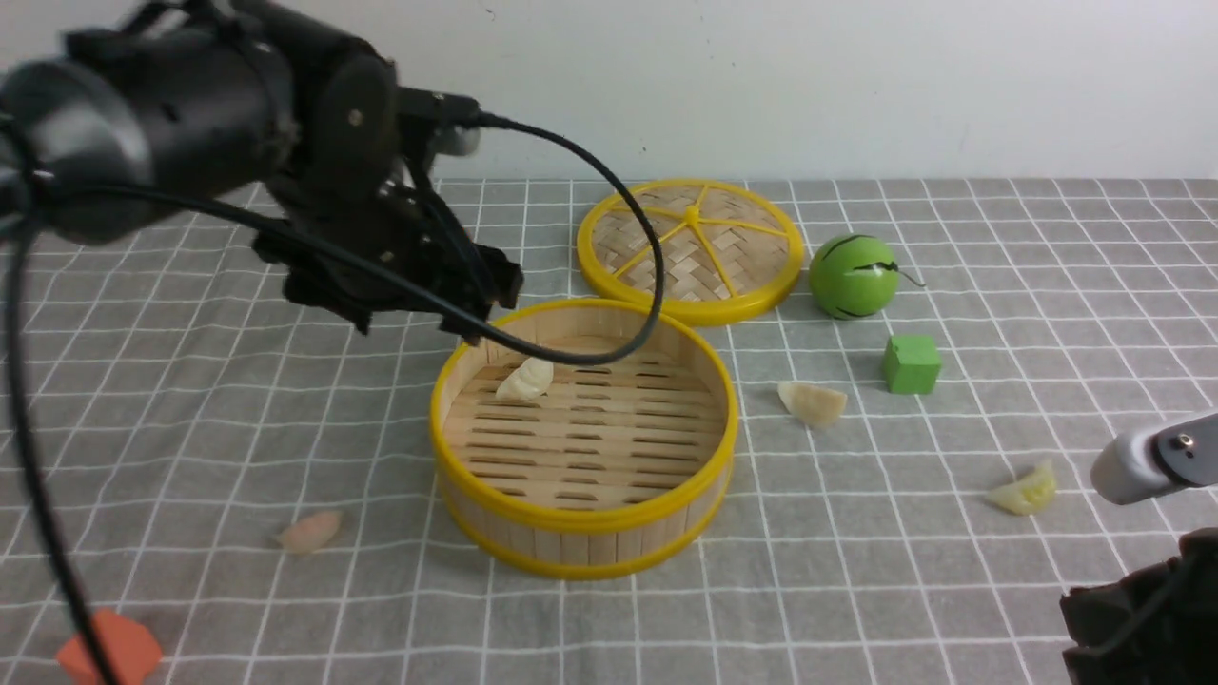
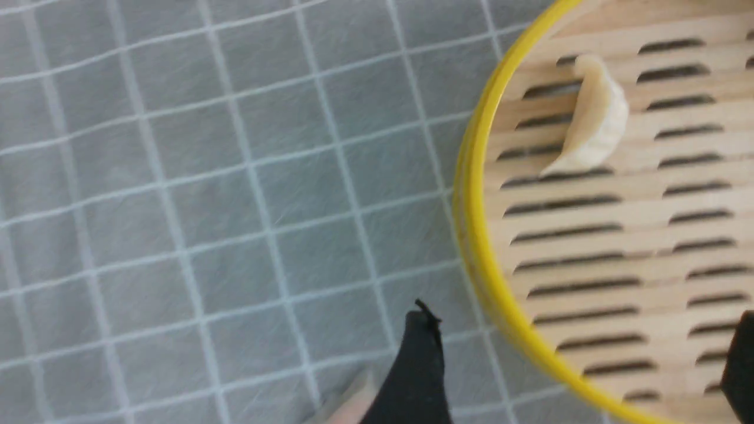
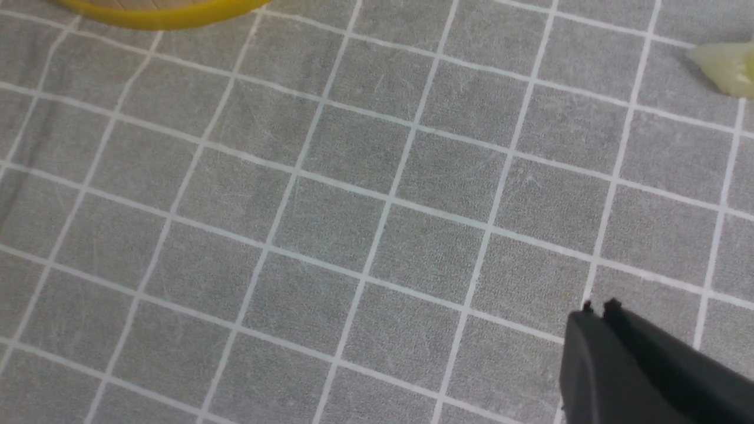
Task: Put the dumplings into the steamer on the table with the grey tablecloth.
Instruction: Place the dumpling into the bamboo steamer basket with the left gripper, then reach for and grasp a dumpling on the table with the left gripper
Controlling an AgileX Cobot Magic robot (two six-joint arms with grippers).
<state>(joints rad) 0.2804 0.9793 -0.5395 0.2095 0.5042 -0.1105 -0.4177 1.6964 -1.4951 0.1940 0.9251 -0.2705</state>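
Observation:
The steamer (image 1: pixel 585 518) stands mid-table on the grey tablecloth (image 1: pixel 856 590). One whitish dumpling (image 1: pixel 525 379) lies loose on its slatted floor, near the far-left wall. My left gripper (image 1: pixel 481 314) hangs just above that far-left rim, open and holding nothing. In the left wrist view the dumpling (image 2: pixel 592 126) lies well clear of the left gripper (image 2: pixel 580 365), whose jaws straddle the yellow rim (image 2: pixel 471 194). A cream dumpling (image 1: pixel 812 402), a yellow-green one (image 1: pixel 1026 491) and a pinkish one (image 1: pixel 309 531) lie on the cloth. My right gripper (image 3: pixel 598 309) is shut and empty, low at the front right.
The woven yellow-rimmed lid (image 1: pixel 690 247) lies flat behind the steamer. A green ball (image 1: pixel 853 276) and a green cube (image 1: pixel 911 363) sit to its right. An orange block (image 1: pixel 109 647) is at the front left corner. The left arm's cable droops over the steamer.

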